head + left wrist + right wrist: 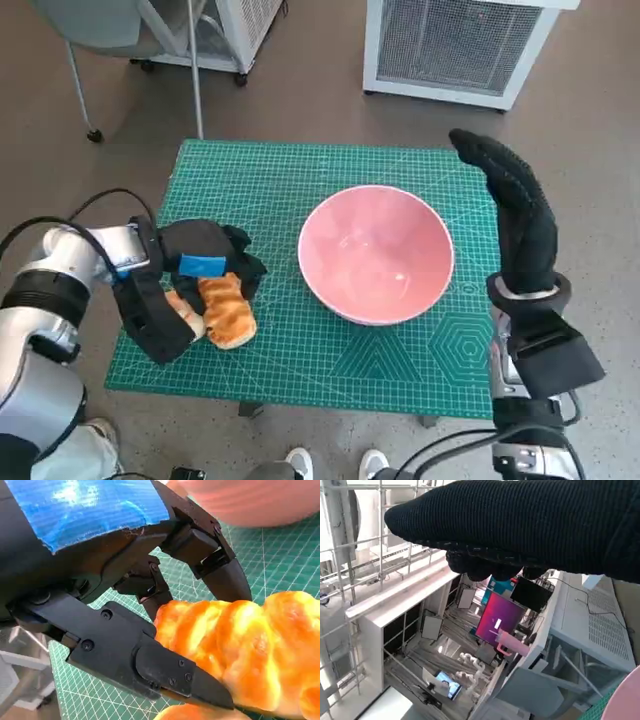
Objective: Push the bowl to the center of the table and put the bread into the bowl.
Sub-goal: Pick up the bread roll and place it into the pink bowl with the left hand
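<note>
The pink bowl [375, 255] stands empty on the green mat [300, 180], a little right of the middle; its wall shows in the left wrist view [250, 500]. The golden-brown bread [228, 312] lies on the mat's left part. My left hand [200, 260] is down over it. In the left wrist view the bread [250, 650] sits between the hand's thumb [175, 672] and its fingers [225, 580], both touching it. My right hand [515, 215] is raised at the bowl's right side, fingers straight, holding nothing; the glove [530, 525] covers the top of the right wrist view.
The mat covers the small table. A chair [100, 30] and white mesh cabinets [460, 45] stand on the floor beyond the far edge. A person's shoes [335, 465] show at the near edge. The bowl's rim [625, 705] barely shows in the right wrist view.
</note>
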Action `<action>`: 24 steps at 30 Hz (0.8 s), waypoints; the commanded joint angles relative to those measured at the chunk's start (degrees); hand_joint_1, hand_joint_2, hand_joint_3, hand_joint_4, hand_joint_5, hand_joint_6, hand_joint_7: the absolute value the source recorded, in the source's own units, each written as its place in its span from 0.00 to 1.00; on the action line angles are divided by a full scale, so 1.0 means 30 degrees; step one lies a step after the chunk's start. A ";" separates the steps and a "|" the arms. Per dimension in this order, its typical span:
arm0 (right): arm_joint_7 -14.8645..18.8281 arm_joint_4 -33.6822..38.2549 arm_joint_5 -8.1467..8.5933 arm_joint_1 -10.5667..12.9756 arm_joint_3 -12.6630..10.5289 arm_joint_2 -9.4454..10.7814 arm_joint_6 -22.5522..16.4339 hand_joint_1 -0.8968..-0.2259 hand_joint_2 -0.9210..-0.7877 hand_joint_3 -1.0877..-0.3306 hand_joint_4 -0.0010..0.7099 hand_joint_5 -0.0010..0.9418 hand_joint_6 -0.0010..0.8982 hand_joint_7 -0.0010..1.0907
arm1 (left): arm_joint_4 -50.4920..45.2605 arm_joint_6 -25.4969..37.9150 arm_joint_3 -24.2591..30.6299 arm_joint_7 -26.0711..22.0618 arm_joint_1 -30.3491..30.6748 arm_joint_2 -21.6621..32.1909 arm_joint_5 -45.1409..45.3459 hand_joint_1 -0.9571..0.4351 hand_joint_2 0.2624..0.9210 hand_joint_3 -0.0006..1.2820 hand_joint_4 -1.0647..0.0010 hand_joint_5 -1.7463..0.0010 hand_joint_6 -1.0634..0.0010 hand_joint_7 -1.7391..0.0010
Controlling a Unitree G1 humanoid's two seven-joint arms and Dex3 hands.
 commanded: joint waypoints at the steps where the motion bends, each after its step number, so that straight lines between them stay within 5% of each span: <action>1: 0.0252 0.0255 0.0249 0.0109 0.0111 0.0014 0.0078 0.32 0.00 0.34 0.37 0.01 0.00 0.60 | -0.0119 -0.0892 0.1033 -0.0956 -0.0515 0.0674 -0.1245 0.67 0.98 0.07 0.35 0.35 0.38 0.32; 13: 0.0236 0.0237 0.0242 0.0157 0.0074 -0.0016 0.0025 0.32 0.00 0.34 0.37 0.01 0.00 0.59 | -0.0946 -0.2556 0.4361 -0.5068 -0.0531 0.1441 -0.5467 0.69 1.00 0.02 0.31 0.37 0.34 0.37; 24: 0.0100 0.0133 0.0090 0.0187 0.0056 0.0015 0.0111 0.32 0.00 0.34 0.37 0.01 0.00 0.59 | -0.2172 -0.3393 0.6968 -0.7054 -0.0499 0.1851 -0.8206 0.69 1.00 0.04 0.35 0.38 0.36 0.32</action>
